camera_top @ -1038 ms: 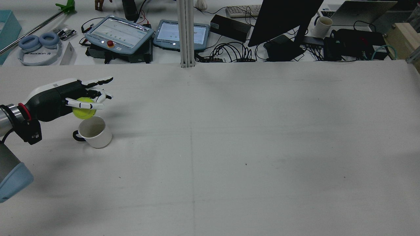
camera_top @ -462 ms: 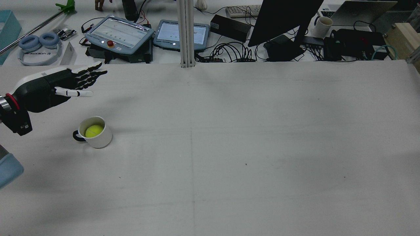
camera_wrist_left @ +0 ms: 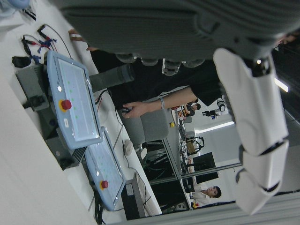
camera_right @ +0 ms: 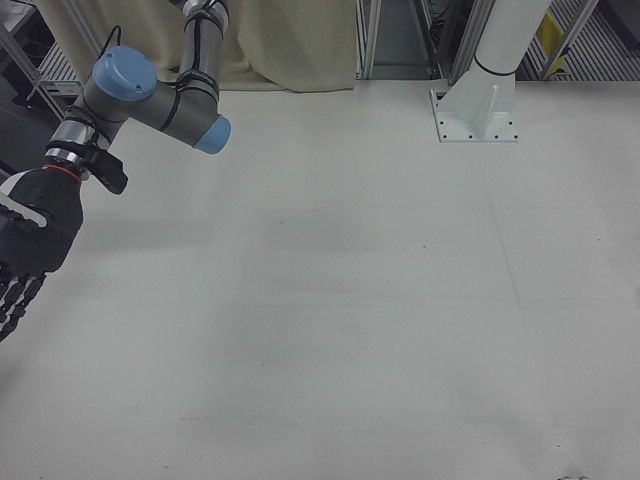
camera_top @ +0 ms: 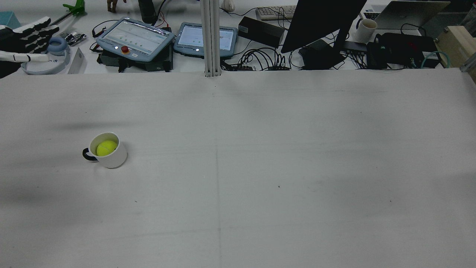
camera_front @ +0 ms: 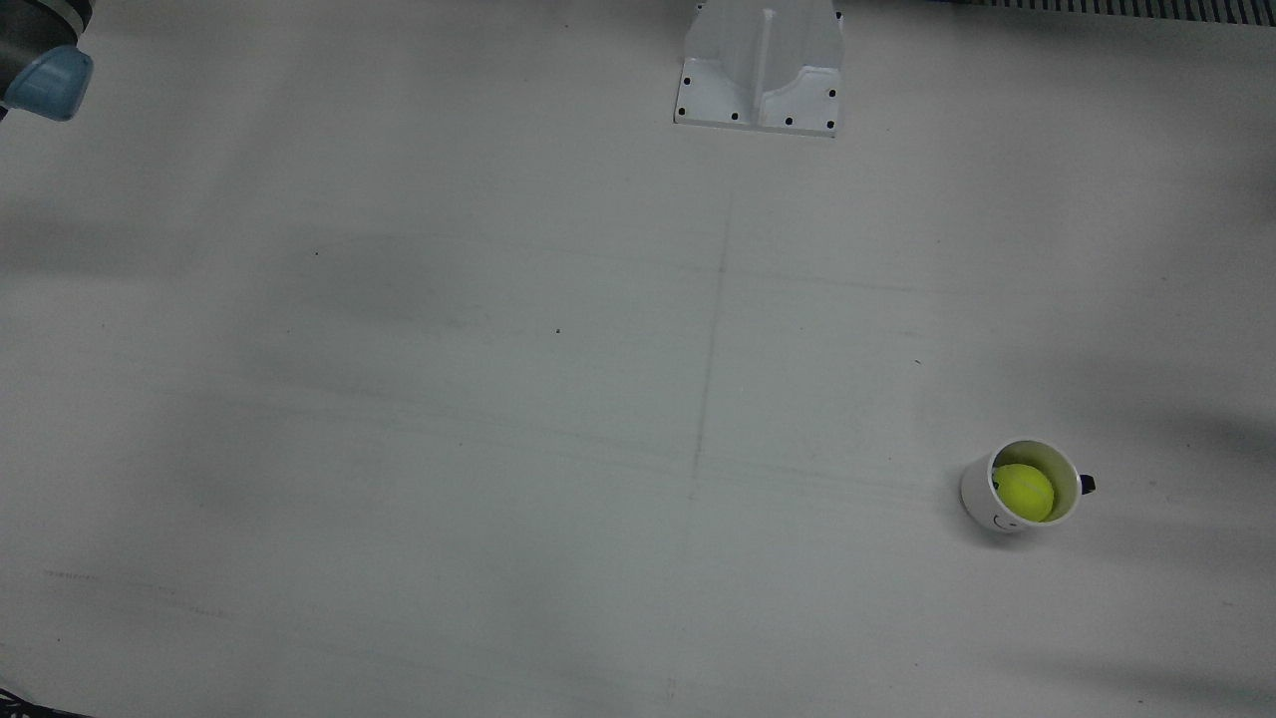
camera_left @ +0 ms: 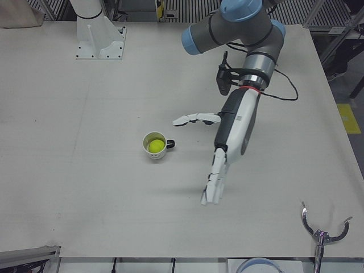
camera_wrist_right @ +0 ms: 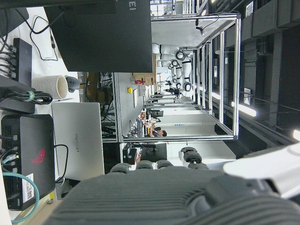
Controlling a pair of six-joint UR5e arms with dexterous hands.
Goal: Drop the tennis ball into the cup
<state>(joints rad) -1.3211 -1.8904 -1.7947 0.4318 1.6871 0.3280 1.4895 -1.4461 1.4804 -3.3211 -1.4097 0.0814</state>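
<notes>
The yellow tennis ball (camera_top: 106, 147) lies inside the white cup (camera_top: 113, 159), which stands upright on the left side of the table; its dark handle points left in the rear view. The ball (camera_front: 1024, 492) in the cup (camera_front: 979, 496) also shows in the front view and in the left-front view (camera_left: 154, 146). My left hand (camera_top: 26, 31) is open and empty, fingers straight, raised far from the cup at the rear view's top left; the left-front view (camera_left: 232, 126) shows it too. My right hand (camera_right: 28, 245) hangs open and empty at the table's other side.
Beyond the table's far edge are two teach pendants (camera_top: 135, 39), headphones (camera_top: 46, 59), a dark monitor (camera_top: 319, 22), cables and a mug (camera_top: 364, 29). A white arm pedestal (camera_front: 760, 70) stands at the robot's side of the table. The table surface (camera_top: 260, 167) is otherwise bare but for the head of a metal claw tool at its far left corner.
One second ago my left hand held the ball just above the cup. The hand opened, the ball dropped into the cup, and the hand rose and drew away towards the far left.
</notes>
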